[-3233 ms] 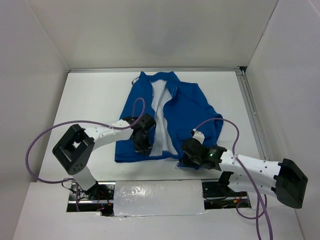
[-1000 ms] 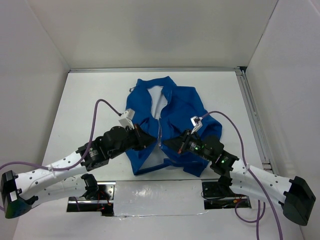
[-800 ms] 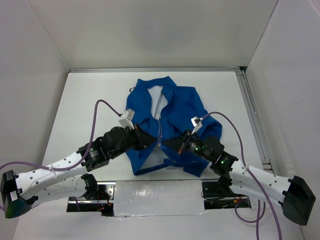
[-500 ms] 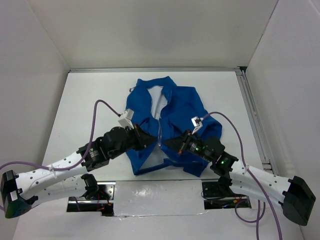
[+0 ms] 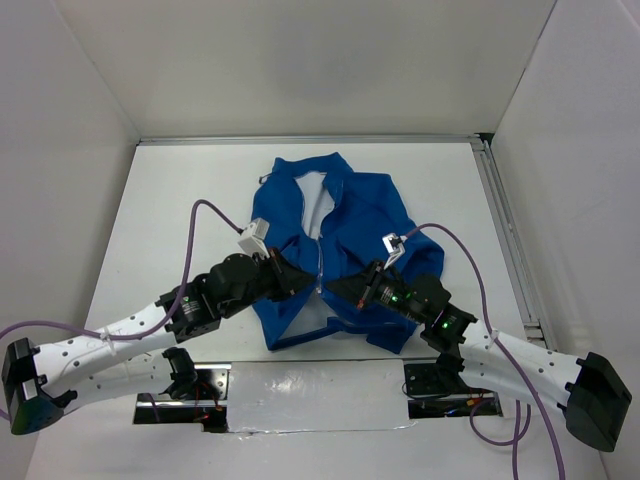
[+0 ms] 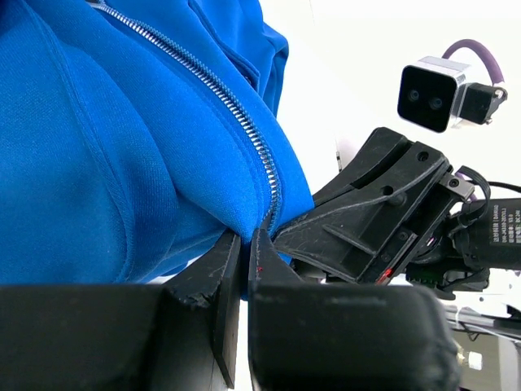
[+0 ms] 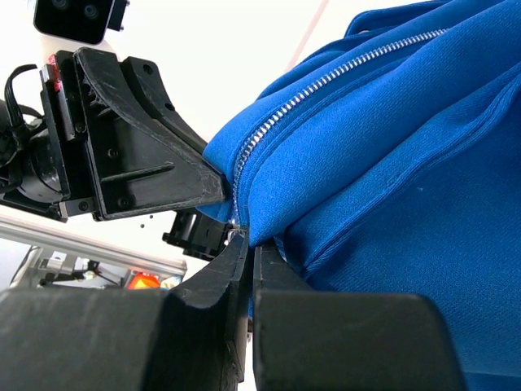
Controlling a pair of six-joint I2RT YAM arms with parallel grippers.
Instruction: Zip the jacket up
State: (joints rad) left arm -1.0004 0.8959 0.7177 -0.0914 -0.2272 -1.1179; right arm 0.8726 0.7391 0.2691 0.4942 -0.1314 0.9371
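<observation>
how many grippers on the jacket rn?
2. Left gripper pinches the jacket from the left of the zipper, right gripper from the right; they meet low on the front, jaws shut on fabric.

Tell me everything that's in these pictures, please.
jacket: one, royal blue with white lining, mid-table.
zipper: one, silvery, down the jacket's front.
table: one, white, walled by white panels.
cables: two, purple, one along each arm.
wrist cameras: two, pale, one per wrist.
left arm: one, white and black, jaws shut on the jacket's front edge.
right arm: one, same colours, jaws shut on the facing edge.
</observation>
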